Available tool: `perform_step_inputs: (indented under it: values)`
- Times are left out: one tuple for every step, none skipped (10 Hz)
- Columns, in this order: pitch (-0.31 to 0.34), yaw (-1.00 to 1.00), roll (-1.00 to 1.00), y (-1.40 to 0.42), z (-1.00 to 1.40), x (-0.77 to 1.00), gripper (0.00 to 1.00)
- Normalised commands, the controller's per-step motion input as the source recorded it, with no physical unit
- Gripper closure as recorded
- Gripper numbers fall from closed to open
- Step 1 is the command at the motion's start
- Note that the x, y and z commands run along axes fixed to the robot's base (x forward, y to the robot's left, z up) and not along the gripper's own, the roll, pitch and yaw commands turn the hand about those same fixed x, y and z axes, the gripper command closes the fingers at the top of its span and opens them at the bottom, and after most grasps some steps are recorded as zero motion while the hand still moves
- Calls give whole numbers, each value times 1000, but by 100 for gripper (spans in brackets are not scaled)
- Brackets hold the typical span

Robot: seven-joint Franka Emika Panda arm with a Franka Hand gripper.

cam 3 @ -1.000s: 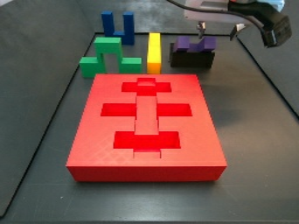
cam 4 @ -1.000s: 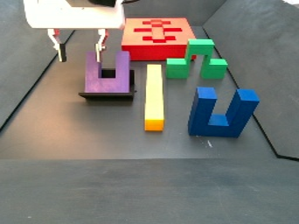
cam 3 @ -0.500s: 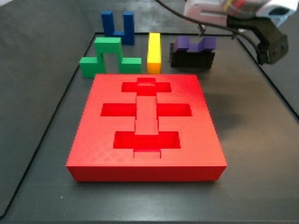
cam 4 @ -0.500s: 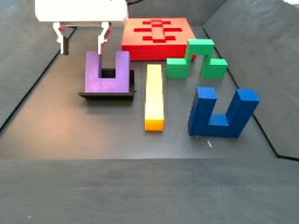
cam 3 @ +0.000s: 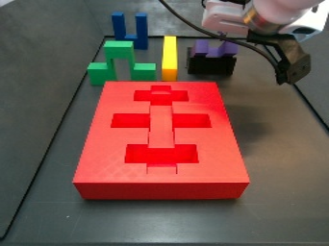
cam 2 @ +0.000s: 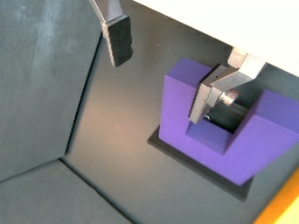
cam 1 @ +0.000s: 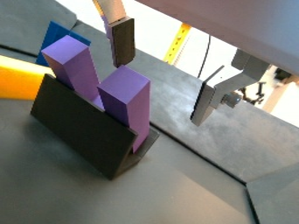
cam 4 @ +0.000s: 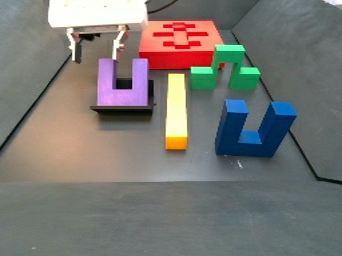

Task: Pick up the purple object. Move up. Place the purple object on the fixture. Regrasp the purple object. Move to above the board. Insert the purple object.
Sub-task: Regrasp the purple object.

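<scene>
Largest on the dark surface (cam 3: 276,144): the board (cam 3: 161,144), a red slab with brighter cross- and bar-shaped slots, filling the middle in a side view and lying toward the far edge in a side view (cam 4: 182,42).

Next, beyond the board's short edge in a side view, a row of blocks: the blue two-pronged block (cam 3: 127,26) farthest back, the green arch block (cam 3: 118,60) just before it, the yellow bar (cam 3: 170,58) beside that. Well apart from one another in a side view: blue block (cam 4: 254,128), yellow bar (cam 4: 175,110), green arch (cam 4: 222,64).

Then the fixture (cam 4: 123,108), black and low, near the yellow bar, carrying the purple object (cam 4: 122,80) upright, prongs up; same pair in both wrist views (cam 1: 103,92) (cam 2: 222,118).

Last: the gripper (cam 4: 91,48), hanging just behind and above the purple object. Fingers (cam 2: 118,39) spread apart, holding nothing; one finger (cam 2: 225,92) sits close against a purple prong, contact impossible to confirm.
</scene>
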Motion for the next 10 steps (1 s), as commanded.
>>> perform_step_inputs:
  values:
    - [0,60,260,-29,-214,-20,0]
    - [0,151,89,-83,-186,0,0]
    - [-100,203,0,-69,-83,0,0]
    - [-371,329,-331,0,97,11,0]
    - [-517,449,-306,0,114,86,0]
    - [-434,414,-189,0,74,43,0]
    - [-220,314,-14,0,0,0,0]
    - [-129,217,0,0,0,-46,0]
    - [-40,171,0,0,-63,-86,0]
    - [0,69,0,0,-160,-97,0]
